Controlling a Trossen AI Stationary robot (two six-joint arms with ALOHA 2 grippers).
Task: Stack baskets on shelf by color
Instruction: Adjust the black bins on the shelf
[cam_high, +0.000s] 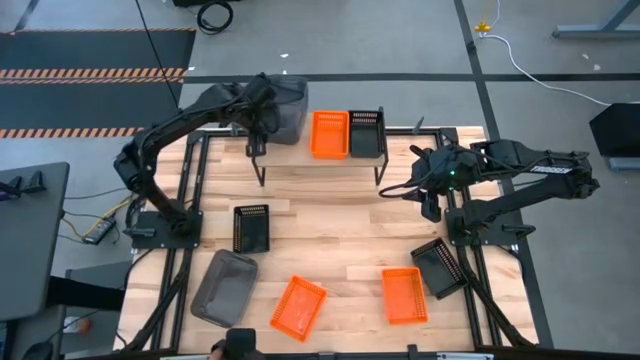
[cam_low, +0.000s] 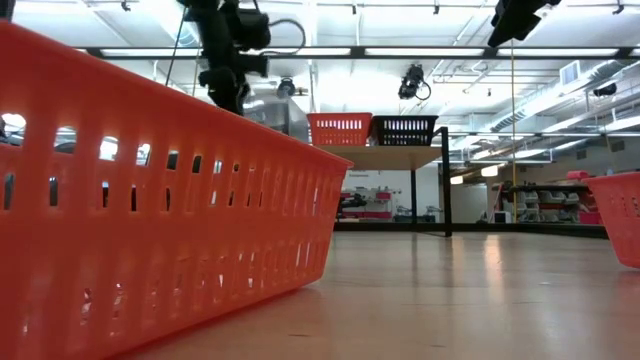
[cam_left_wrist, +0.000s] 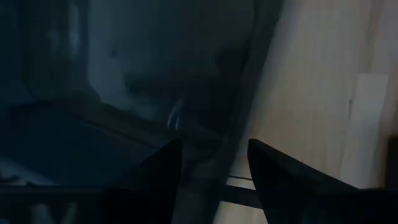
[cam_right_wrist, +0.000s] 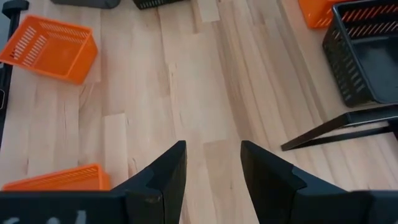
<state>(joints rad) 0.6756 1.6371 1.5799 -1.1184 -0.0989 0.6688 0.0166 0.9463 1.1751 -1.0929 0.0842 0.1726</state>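
Note:
The shelf (cam_high: 316, 163) (cam_low: 385, 157) stands at the table's far middle. On it, from left to right, are a grey basket (cam_high: 288, 110) (cam_low: 278, 115), an orange one (cam_high: 329, 134) and a black one (cam_high: 366, 133). My left gripper (cam_high: 262, 116) (cam_left_wrist: 214, 149) is open at the grey basket's front side, with its wall (cam_left_wrist: 245, 93) running between the fingers. In the low view the grey basket's rim stands higher than the orange one's. My right gripper (cam_high: 431, 200) (cam_right_wrist: 213, 155) hangs open and holds nothing above the table's right half. My left gripper has one finger inside the grey basket and one finger (cam_left_wrist: 280, 180) outside its front wall, coming from the left and above. The gap is wider than the wall (cam_left_wrist: 217, 162), and I cannot tell whether either finger touches it.
On the tabletop lie a black basket (cam_high: 251, 228), a grey one (cam_high: 224, 288), two orange ones (cam_high: 299, 307) (cam_high: 404, 295) and another black one (cam_high: 439, 267). Bare wood lies in the middle between them (cam_right_wrist: 205, 81). The near orange basket (cam_low: 150, 200) fills much of the low view.

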